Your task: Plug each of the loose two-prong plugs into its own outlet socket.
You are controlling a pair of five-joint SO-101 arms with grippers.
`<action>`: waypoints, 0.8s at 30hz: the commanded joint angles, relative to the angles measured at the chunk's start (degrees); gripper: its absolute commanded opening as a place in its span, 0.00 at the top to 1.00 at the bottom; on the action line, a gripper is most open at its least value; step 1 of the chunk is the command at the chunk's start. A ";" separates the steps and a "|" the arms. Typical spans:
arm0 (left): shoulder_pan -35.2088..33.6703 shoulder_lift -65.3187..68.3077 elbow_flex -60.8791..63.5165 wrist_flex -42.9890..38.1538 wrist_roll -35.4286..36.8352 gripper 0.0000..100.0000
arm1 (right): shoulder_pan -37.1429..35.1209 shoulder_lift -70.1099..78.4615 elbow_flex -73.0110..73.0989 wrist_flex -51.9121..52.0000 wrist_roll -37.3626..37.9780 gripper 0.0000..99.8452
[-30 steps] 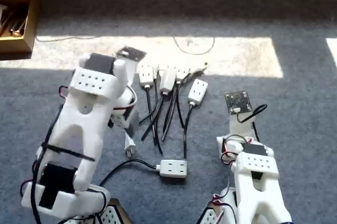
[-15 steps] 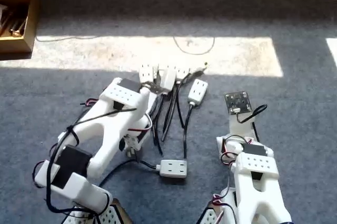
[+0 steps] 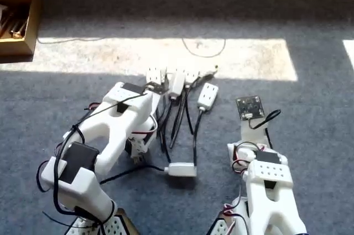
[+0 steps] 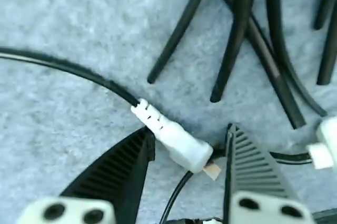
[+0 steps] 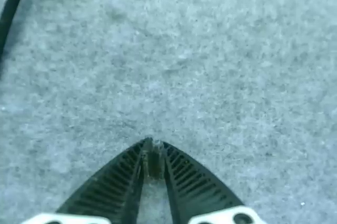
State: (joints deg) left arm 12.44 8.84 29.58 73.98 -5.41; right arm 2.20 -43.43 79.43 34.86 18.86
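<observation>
Grasp step: left pincer (image 4: 188, 132) spread, straddling the white two-prong plug (image 4: 169, 139) lying on the carpet (image 4: 63, 23) - right pincer (image 5: 152, 150) pressed together, empty - next probably calls for closing on the plug body, then lining its prongs up with the outlet socket (image 3: 181, 170).

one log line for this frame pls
left gripper: jaws open, straddling white plug on carpet | right gripper: jaws shut, over carpet | plug: not inserted

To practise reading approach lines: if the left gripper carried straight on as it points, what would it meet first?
Probably the white plug, lying inside the open left gripper; depth is unclear.
</observation>
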 commanded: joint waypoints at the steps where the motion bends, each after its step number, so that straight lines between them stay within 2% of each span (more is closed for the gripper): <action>1: -1.01 -0.22 -2.59 -1.67 0.00 0.80 | 0.04 -1.10 -0.31 -1.36 0.35 0.99; 6: -1.01 -0.40 -2.59 -1.49 -6.24 0.94 | 0.04 -0.57 -0.22 -2.68 0.35 0.99; 12: -4.35 -3.82 -6.81 6.86 -11.34 0.94 | 0.04 -0.57 -0.22 -2.68 0.35 0.99; 16: -5.41 -12.26 -13.58 17.58 -17.14 0.94 | 0.04 -0.57 -0.22 -3.30 0.26 0.99; 20: 2.77 -23.16 -20.09 28.40 -19.25 0.94 | 1.27 -0.57 -0.22 -3.82 0.09 0.99; 22: 9.10 -28.35 -19.74 28.22 -19.25 0.94 | 3.56 -1.01 -0.48 -3.74 0.09 0.99; 24: 18.24 -30.55 -17.80 28.04 -20.40 0.94 | 7.96 -1.10 -0.84 -3.74 0.00 0.99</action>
State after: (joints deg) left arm 19.38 -16.40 12.18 100.62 -24.48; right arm 5.54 -43.43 79.43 32.13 18.86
